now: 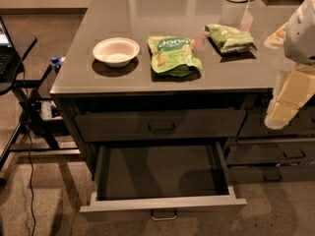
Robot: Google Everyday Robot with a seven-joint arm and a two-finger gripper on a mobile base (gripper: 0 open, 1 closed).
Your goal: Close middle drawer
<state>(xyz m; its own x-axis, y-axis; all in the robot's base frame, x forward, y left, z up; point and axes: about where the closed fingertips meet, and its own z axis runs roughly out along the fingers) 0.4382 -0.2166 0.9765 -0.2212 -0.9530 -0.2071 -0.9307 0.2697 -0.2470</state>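
Note:
The middle drawer is pulled far out of the cabinet, low in the camera view. Its flat grey front panel faces me, with a small U-shaped handle at its centre. Its dark box holds nothing. Above it is a similar wide drawer front with a dark handle, which is pushed in. My gripper is at the right edge, a pale cream and white shape. It hangs beside the counter's right front corner, above and to the right of the open drawer, and touches nothing.
On the grey countertop lie a white bowl, a green snack bag and a second green bag. Narrower drawer fronts stand to the right. A black stand with cables is on the left.

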